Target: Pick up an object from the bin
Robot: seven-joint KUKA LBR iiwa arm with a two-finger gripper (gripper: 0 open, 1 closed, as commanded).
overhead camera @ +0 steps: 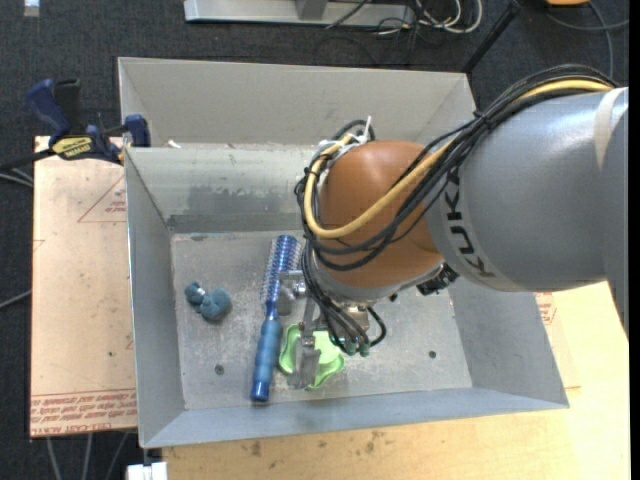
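Note:
My gripper (312,353) reaches down near the front of the bin, right over a light green thing (322,370) lying on the floor; its fingers stand on either side of it. Just to the left lies a blue brush (272,316) with a ribbed bristle head at the far end and a smooth handle pointing to the front wall. A small blue-grey lump (208,301) rests apart at the left of the floor.
The arm with its orange cover and cables hangs over the middle and right of the bin, hiding part of the floor there. The front wall stands close to the green thing.

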